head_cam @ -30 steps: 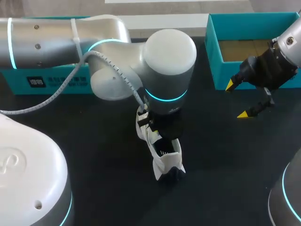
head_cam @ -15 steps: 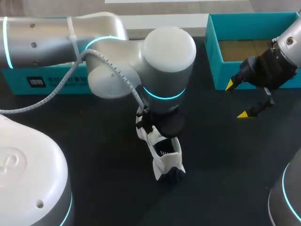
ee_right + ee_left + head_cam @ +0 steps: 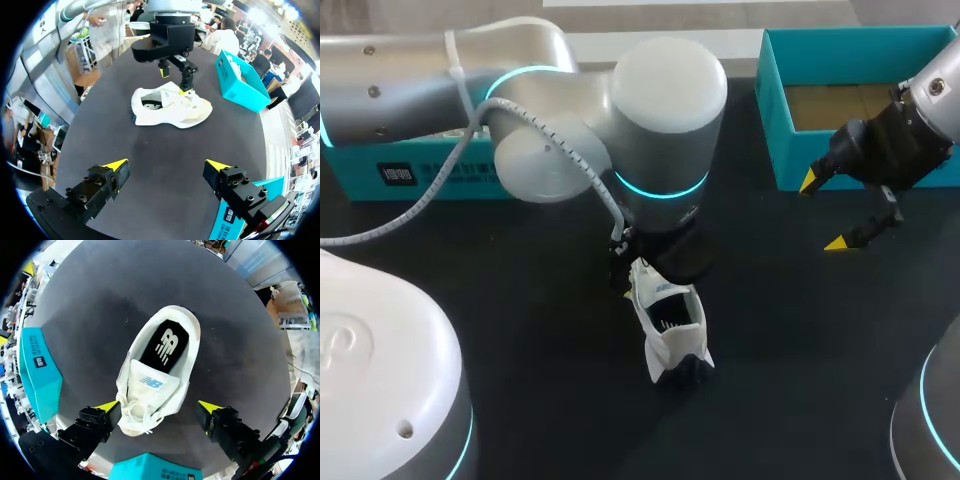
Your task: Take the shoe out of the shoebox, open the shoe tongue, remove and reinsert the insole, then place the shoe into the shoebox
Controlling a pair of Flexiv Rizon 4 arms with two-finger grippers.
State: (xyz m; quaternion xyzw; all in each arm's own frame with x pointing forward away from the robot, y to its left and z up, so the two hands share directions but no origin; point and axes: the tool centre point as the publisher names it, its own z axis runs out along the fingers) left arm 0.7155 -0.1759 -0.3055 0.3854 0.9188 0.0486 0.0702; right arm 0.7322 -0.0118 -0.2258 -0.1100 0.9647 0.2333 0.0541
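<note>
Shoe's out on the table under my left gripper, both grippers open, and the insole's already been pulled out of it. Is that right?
Not the insole: the black insole lies inside the shoe, as the left wrist view shows. The rest holds: the shoe is on the table, under the left gripper, and both it and the right gripper are open.

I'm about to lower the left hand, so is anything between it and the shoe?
Nothing visible does. The left hand hangs open right over the white shoe, its fingers on either side of the laced front, with no other thing between them.
</note>
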